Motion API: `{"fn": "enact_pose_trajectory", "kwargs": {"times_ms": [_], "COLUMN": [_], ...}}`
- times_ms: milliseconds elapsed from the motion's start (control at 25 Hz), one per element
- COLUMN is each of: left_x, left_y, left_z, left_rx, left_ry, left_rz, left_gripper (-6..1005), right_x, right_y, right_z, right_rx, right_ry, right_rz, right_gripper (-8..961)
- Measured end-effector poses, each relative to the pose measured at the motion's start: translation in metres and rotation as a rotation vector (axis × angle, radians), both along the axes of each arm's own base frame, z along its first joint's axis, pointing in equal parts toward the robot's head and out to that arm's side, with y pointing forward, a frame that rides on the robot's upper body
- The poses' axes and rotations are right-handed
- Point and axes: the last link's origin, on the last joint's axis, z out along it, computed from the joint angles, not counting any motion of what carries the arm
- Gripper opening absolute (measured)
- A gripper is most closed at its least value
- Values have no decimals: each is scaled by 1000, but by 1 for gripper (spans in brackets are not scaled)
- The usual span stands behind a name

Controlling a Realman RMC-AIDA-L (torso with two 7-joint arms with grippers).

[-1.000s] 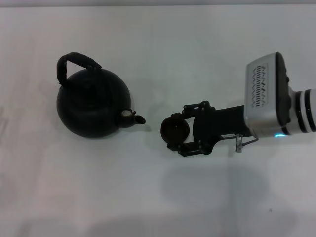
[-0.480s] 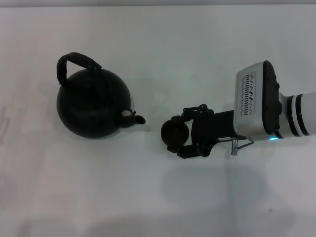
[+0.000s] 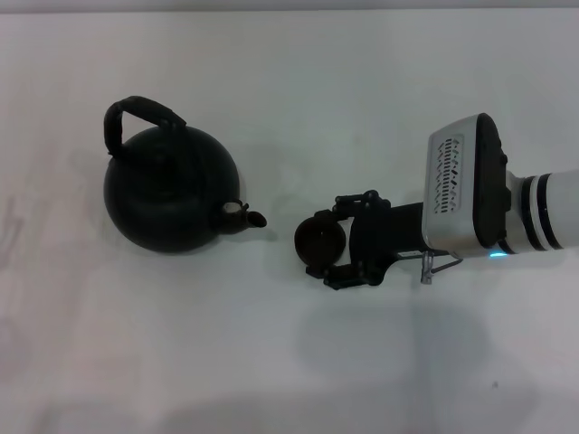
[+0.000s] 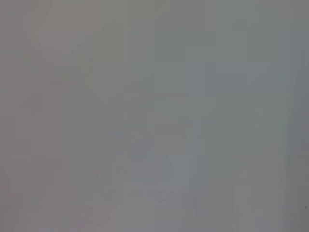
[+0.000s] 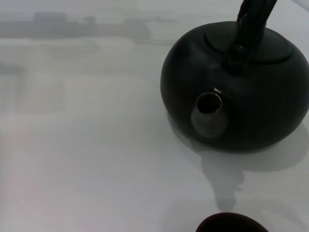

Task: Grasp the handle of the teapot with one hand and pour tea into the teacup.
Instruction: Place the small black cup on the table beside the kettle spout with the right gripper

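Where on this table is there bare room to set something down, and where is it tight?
Bare table lies beyond the teapot and the right gripper, and along the near edge. The only tight spot is the narrow gap between the spout and the teacup that the fingers bracket.

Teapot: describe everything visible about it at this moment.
The teapot is a large, round, matte black pot standing upright on the white table. A thick, wrapped-looking arched handle rises over its flat lid. Its short stubby spout points toward the small dark teacup, with a gap between them. Nothing touches the pot: the right pincer brackets the teacup, and the left pincer is out of view.
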Motion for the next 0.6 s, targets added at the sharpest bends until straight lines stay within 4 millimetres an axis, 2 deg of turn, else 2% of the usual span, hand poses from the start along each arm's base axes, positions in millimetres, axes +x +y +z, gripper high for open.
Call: {"fn": "enact_pose_trajectory", "kwargs": {"times_ms": [200, 280, 600], "left_x": [0, 0, 0], "left_y": [1, 2, 3], "left_z": [0, 1, 2], "left_rx": [1, 1, 1], "left_ry": [1, 2, 6], "left_rz": [-3, -4, -7], "left_gripper": [877, 877, 877], "right_x": [0, -1, -6], "right_y": [1, 1, 5], "right_z": [1, 1, 11], "right_rx": [5, 6, 3], "right_ry": [1, 1, 46], "right_rz": [0, 4, -9], "right_gripper": [748, 872, 869]}}
